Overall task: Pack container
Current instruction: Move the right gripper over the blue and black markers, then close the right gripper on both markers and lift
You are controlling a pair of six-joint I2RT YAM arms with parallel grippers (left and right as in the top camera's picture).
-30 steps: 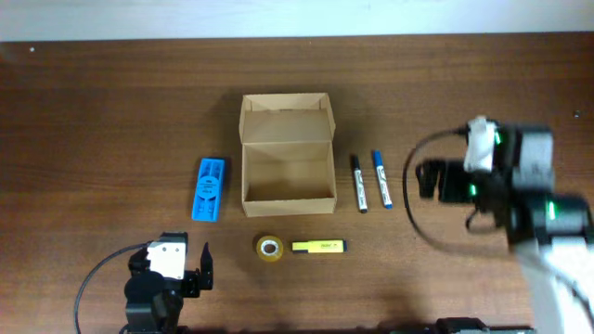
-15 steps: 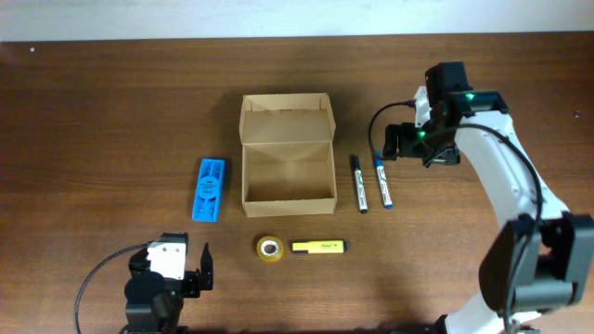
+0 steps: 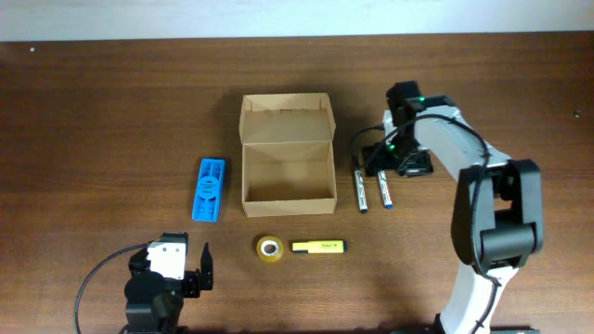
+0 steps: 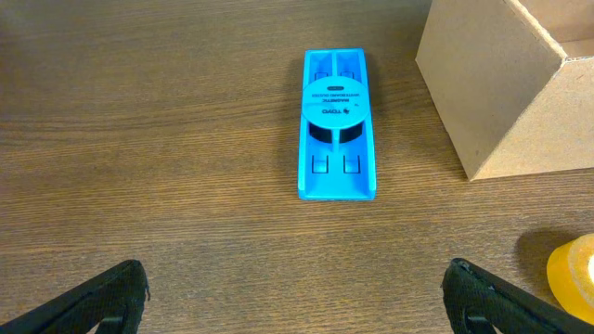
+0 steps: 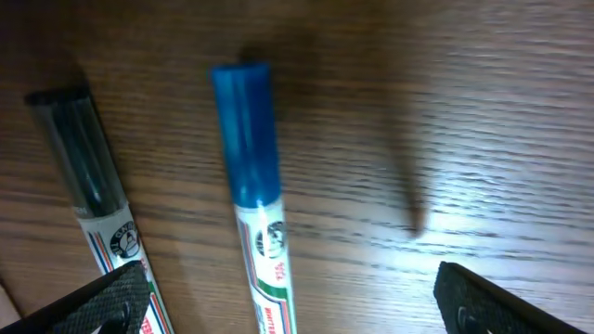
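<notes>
Box: centre of counter, lid open, between blue plastic piece and black marker.
Left jaws: released, facing blue plastic piece.
Right jaws: released, spread above blue marker.

The overhead view looks straight down on the bench. The left wrist view, low near the front edge, faces back, sharing the blue holder and container with it. The right wrist view hangs close over the blue marker.
</notes>
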